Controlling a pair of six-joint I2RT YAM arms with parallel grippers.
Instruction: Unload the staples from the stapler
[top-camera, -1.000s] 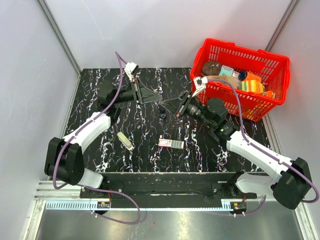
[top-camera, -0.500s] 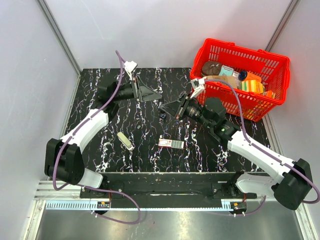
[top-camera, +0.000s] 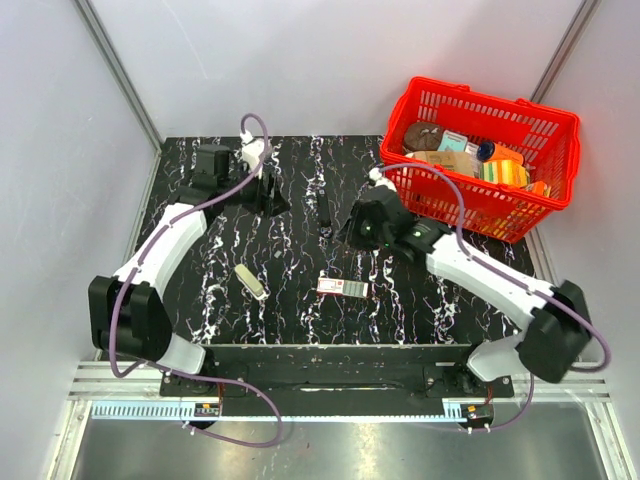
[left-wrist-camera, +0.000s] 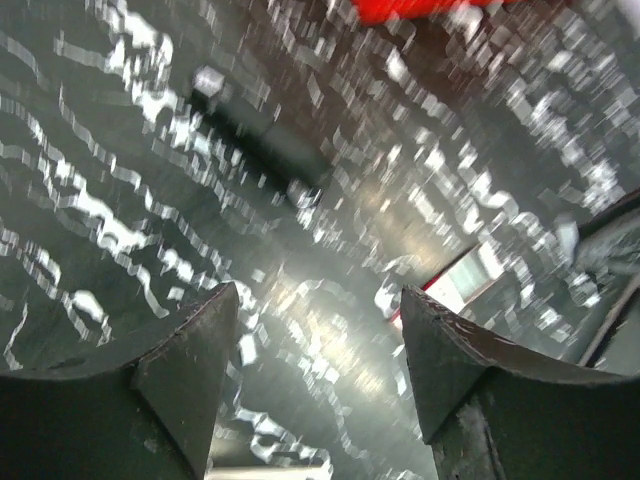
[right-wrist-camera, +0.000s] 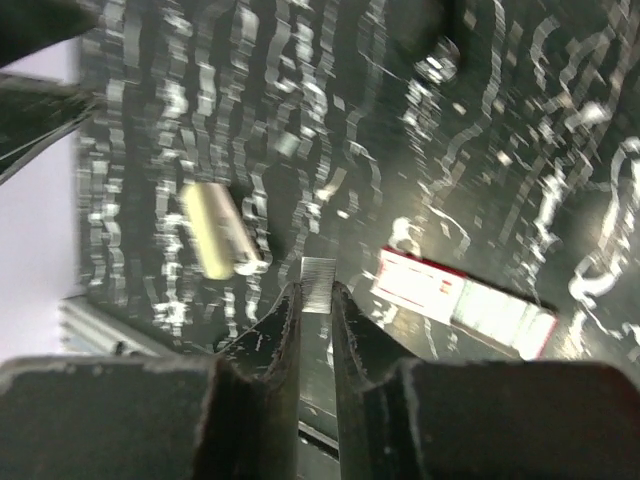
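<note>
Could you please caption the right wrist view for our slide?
The right tool pinches the staples over the table.

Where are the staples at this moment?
In the right wrist view the staples sit pinched between the fingers of the right gripper, low in the middle, with the red-and-white box to their right and the beige-silver piece to their left.

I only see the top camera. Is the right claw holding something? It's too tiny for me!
Observer: Yes. Its wrist camera shows the right gripper pinching the staples, a thin grey strip.
Operator: And the left claw?
Observer: The left gripper is open, nothing between its fingers.
Operator: Does its camera see the stapler?
Observer: Yes, blurred: the black stapler lies on the table beyond its fingertips.
</note>
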